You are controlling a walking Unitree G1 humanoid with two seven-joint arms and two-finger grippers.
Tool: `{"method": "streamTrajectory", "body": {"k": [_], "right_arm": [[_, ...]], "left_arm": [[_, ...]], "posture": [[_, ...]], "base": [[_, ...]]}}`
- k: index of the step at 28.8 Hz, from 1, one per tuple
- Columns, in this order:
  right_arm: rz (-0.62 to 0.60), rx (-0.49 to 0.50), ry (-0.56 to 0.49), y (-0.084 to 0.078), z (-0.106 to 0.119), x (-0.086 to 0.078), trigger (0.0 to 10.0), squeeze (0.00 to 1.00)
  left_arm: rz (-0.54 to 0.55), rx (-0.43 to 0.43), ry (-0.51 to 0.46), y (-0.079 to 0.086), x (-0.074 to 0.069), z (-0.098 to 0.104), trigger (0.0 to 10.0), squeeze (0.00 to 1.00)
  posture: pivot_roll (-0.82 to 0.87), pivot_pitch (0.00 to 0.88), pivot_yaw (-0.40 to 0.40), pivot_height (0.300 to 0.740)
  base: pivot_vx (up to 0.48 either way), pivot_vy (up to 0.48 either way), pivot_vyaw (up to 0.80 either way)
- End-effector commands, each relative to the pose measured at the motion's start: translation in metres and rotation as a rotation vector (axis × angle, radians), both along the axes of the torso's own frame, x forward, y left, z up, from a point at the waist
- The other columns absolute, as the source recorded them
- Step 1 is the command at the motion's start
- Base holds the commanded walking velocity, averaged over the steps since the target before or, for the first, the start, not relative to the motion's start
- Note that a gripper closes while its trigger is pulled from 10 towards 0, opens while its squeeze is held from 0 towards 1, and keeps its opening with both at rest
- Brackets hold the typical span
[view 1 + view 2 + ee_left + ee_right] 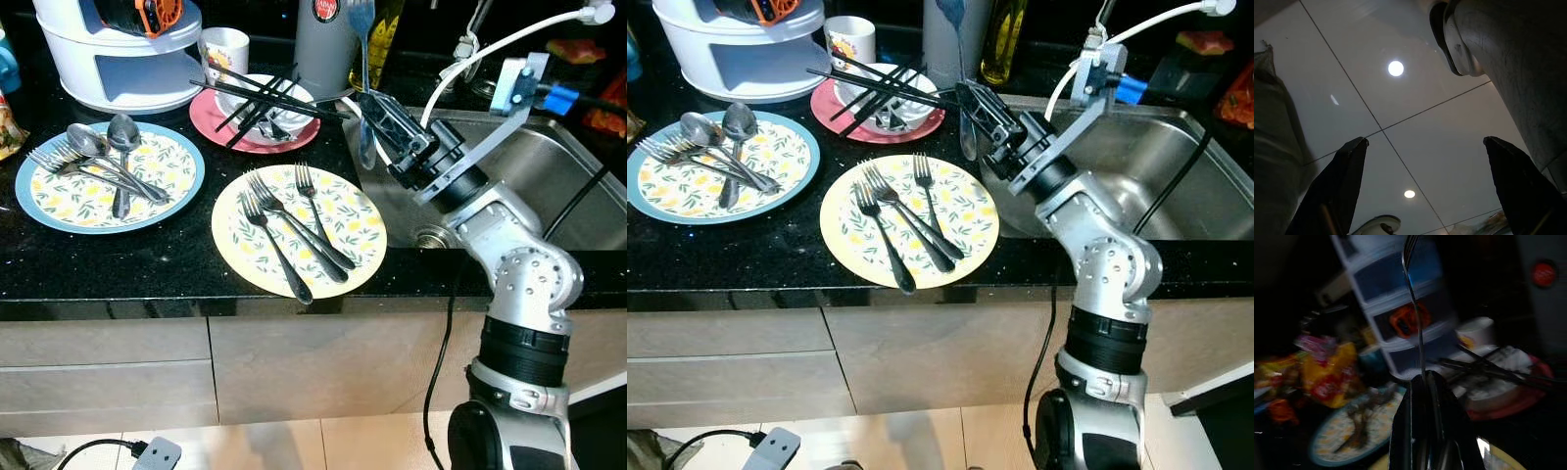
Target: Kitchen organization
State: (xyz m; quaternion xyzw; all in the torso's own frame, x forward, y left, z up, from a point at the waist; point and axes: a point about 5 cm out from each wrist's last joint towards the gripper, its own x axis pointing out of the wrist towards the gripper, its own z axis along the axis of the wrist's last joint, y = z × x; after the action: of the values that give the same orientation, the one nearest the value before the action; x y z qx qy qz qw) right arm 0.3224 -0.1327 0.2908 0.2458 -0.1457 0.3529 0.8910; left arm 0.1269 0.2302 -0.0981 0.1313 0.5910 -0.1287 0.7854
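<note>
right hand (377, 110) pinches a slim steel fork (361, 59) upright; left hand (1425, 186) wide.

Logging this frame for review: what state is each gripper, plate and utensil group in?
right gripper: shut on a fork, held upright, tines up, near the sink.
left gripper: open, pointing at tiled floor.
yellow plate: holds four forks.
blue plate: holds spoons and forks, piled.
pink plate: carries a white bowl with black chopsticks across it.
</note>
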Motion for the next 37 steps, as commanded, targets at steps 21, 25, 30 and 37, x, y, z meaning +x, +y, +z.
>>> {"method": "streamTrajectory", "body": {"k": [21,25,30,37], "right_arm": [[-0.227,-0.295,0.049,0.007,-0.025,0.013,10.0,0.00],[-0.272,-0.391,0.055,0.011,-0.030,0.018,10.0,0.00],[-0.373,-0.600,0.059,0.015,-0.036,0.036,10.0,0.00],[-0.492,-0.863,0.051,-0.010,-0.033,0.061,10.0,0.00]], "left_arm": [[-0.002,0.000,0.028,-0.004,-0.009,-0.004,10.0,0.00],[-0.005,-0.001,0.031,-0.004,-0.010,-0.004,10.0,0.00],[-0.007,-0.003,0.039,-0.006,-0.013,-0.005,10.0,0.00],[-0.004,-0.015,0.051,-0.010,-0.019,-0.008,10.0,0.00]], "posture": [[0.04,0.101,-0.079,0.740],[0.04,0.102,-0.084,0.740],[0.05,0.106,-0.096,0.740],[0.05,0.130,-0.109,0.740]], "base": [[0.000,-0.239,0.00],[0.000,0.000,0.00],[0.000,0.000,0.00],[0.000,0.000,0.00]]}}
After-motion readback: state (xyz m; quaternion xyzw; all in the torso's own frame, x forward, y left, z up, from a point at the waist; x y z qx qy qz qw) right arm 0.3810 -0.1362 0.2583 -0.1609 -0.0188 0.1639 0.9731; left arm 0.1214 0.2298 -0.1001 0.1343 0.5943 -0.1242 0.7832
